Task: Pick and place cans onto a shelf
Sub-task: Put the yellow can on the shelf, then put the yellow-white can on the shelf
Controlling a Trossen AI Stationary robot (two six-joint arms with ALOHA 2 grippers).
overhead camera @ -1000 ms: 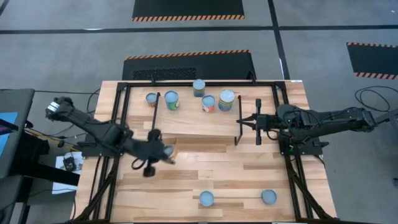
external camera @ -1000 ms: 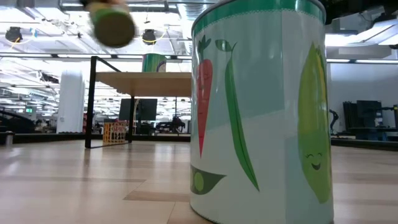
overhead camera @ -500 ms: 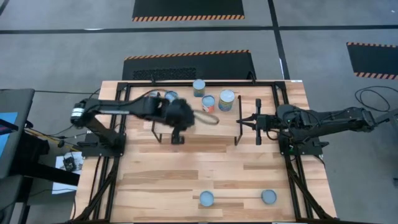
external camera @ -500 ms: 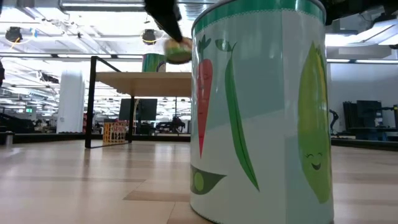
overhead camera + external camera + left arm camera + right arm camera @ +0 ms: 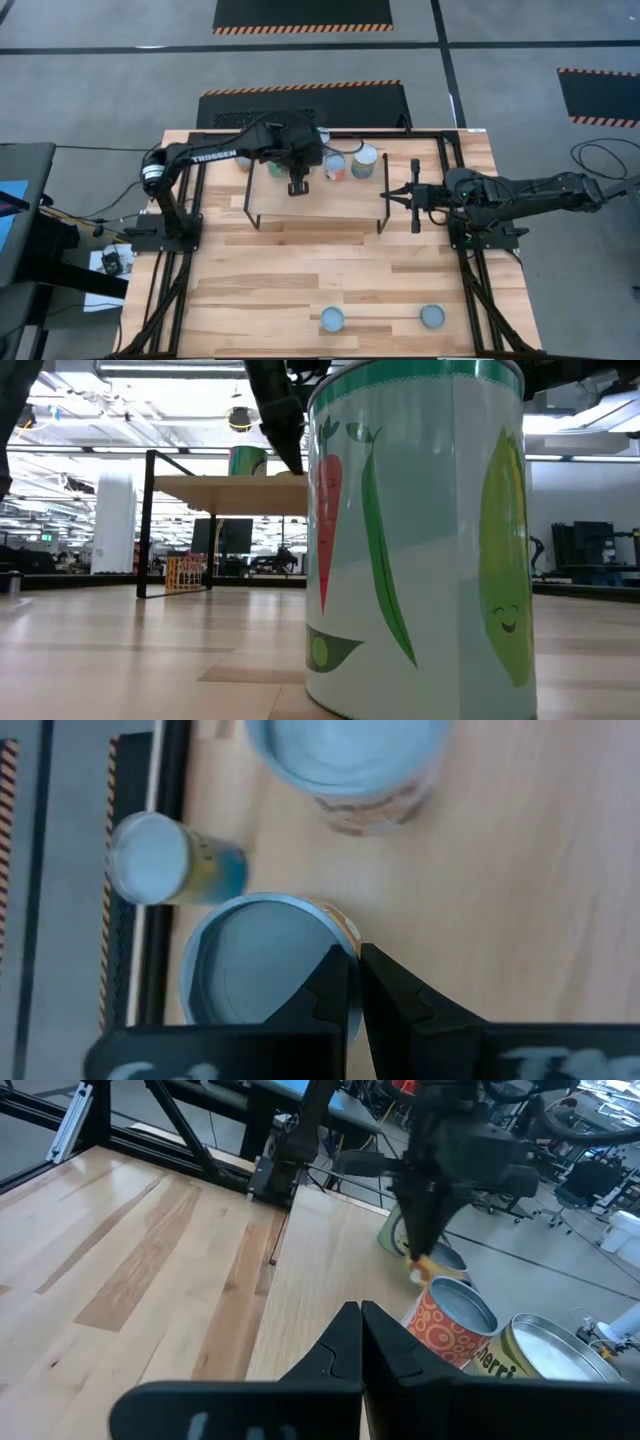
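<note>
My left gripper [image 5: 303, 170] reaches over the light wooden shelf [image 5: 320, 208] and points down. It is shut on a can with a silvery top and an orange side [image 5: 262, 970]. That can stands among the other cans on the shelf. It is hidden under the arm in the high view. An orange-patterned can [image 5: 335, 165], a wider can [image 5: 365, 158] and a green can [image 5: 247, 460] stand close by. My right gripper [image 5: 390, 195] is shut and empty at the shelf's right end. My left gripper comes from above, pointing down, at the can's top rim [image 5: 340, 932] on the side toward the table's near edge. One finger [image 5: 325, 988] lies over the silvery top and the other just outside the wall. The can stands upright on the shelf [image 5: 440, 1262].
Two more cans stand near the table's front edge [image 5: 331, 320] [image 5: 431, 316]. The left one, with a vegetable label, fills the low view [image 5: 420, 540]. The shelf's black legs [image 5: 250, 190] [image 5: 382, 210] stand on the plank table. Bare planks lie between the shelf and the front cans.
My left gripper has carried the can from above the table's left middle toward the far edge and the right. It has come over the shelf and down among the cans there. The can now stands upright on the shelf.
</note>
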